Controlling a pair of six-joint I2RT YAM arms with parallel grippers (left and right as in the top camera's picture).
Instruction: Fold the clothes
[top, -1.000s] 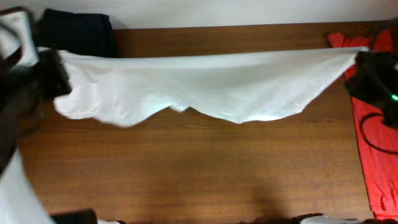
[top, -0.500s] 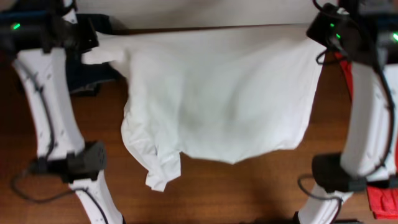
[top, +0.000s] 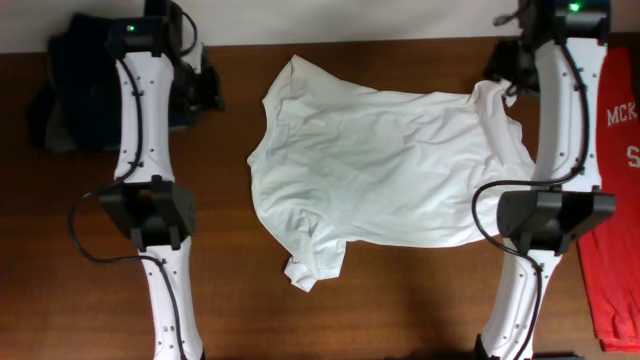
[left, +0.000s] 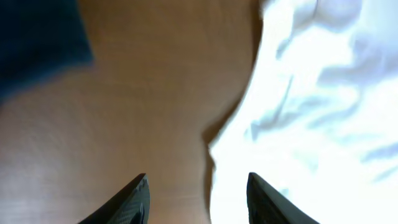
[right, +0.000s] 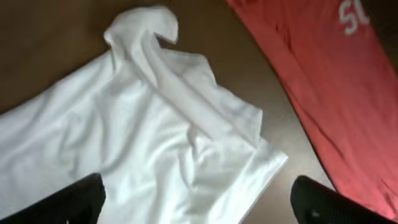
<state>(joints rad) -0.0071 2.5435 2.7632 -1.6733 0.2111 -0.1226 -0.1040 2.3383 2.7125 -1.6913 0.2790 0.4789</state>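
You see T-shirt (top: 390, 170) spread out, rumpled, mid-desk (top: 400, 310), between both arms; its near-left corner is bunched. Your left end effector (left: 196, 199): fingers apart, nothing between them, over bare wood just beside T-shirt edge. Your right end effector (right: 199, 208): fingers wide apart, empty, above T-shirt's crumpled corner. Red shirt (top: 615, 200) at right desk edge; navy garments (top: 80, 90) far left.

My left arm (top: 135, 110) and right arm (top: 560, 110) are white links joined by black joint housings (top: 150, 208), with green lights (top: 128, 27) toward the top edge, looping black cables (top: 85, 255), and dark tapered fingers (left: 127, 202).
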